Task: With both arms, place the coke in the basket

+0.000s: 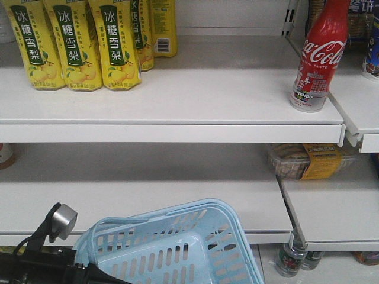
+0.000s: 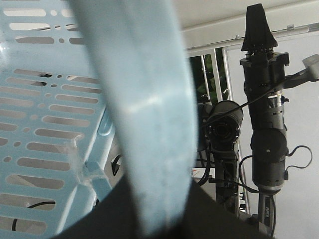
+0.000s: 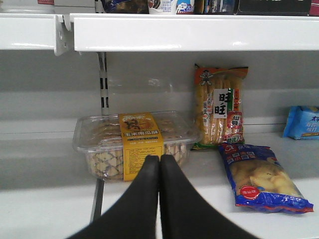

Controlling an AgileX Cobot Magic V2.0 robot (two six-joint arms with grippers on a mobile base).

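The coke [image 1: 317, 56], a slim red bottle with white script, stands upright at the right end of the upper shelf. No gripper touches it. The pale blue basket [image 1: 172, 248] hangs tilted in front of the lower shelf. In the left wrist view its handle [image 2: 139, 99] runs down between the dark jaws of my left gripper [image 2: 157, 201], which is shut on it. My right gripper [image 3: 159, 160] is shut with nothing between its fingers. It points at the lower shelf, and the coke is out of its view. The right arm [image 2: 264, 124] also shows beside the basket, gripper upward.
Yellow pear-drink bottles [image 1: 77, 44] fill the upper shelf's left side. A clear biscuit box [image 3: 132, 144] and two snack bags [image 3: 219, 107] [image 3: 261, 177] lie on the lower shelf ahead of the right gripper. Small bottles [image 1: 290, 257] stand near the floor.
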